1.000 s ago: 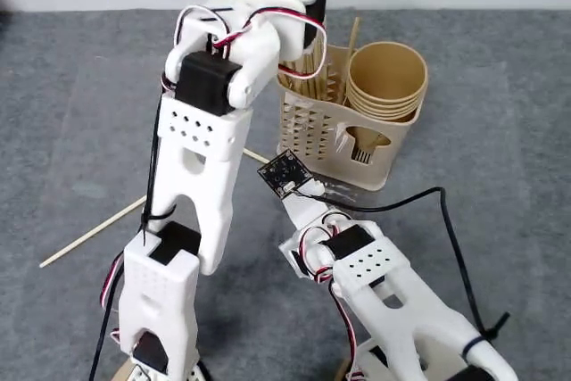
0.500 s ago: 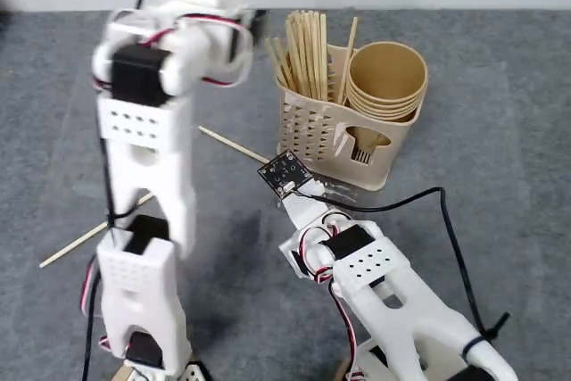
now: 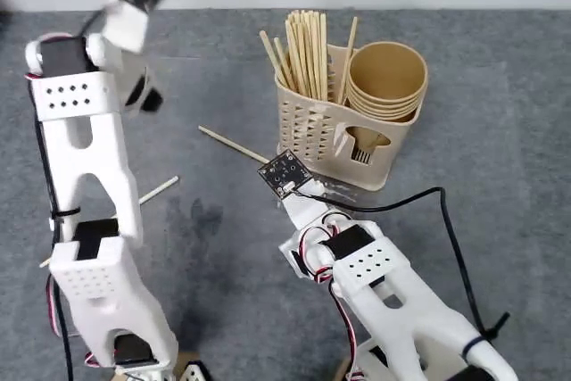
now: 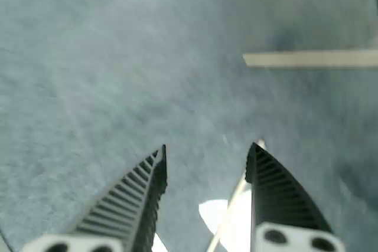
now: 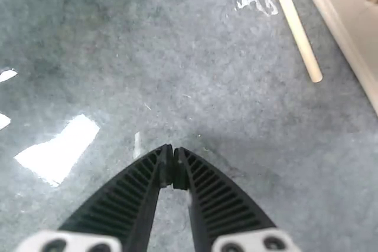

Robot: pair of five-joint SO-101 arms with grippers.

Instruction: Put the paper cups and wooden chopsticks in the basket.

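A beige slotted basket point(image 3: 332, 136) holds a bundle of wooden chopsticks point(image 3: 303, 46) and a stack of paper cups point(image 3: 386, 78). One loose chopstick point(image 3: 234, 144) lies on the grey mat just left of the basket. Another chopstick point(image 3: 157, 190) lies farther left, partly hidden by the left arm. My left gripper point(image 4: 207, 151) hangs open above the mat, with a chopstick point(image 4: 233, 202) running below between its fingers and a second chopstick point(image 4: 313, 58) ahead. My right gripper point(image 5: 172, 162) is shut on nothing, low over the mat near a chopstick point(image 5: 293, 28) and the basket's base point(image 5: 348, 25).
The right arm's black cable point(image 3: 446, 220) loops across the mat on the basket's near side. The left arm point(image 3: 85, 149) stands tall at the table's left. The mat's far edge meets a pale wall.
The left arm has swung from above the basket out to the left, over the loose chopsticks. The basket's chopstick bundle has come into full sight. The right arm has stayed put.
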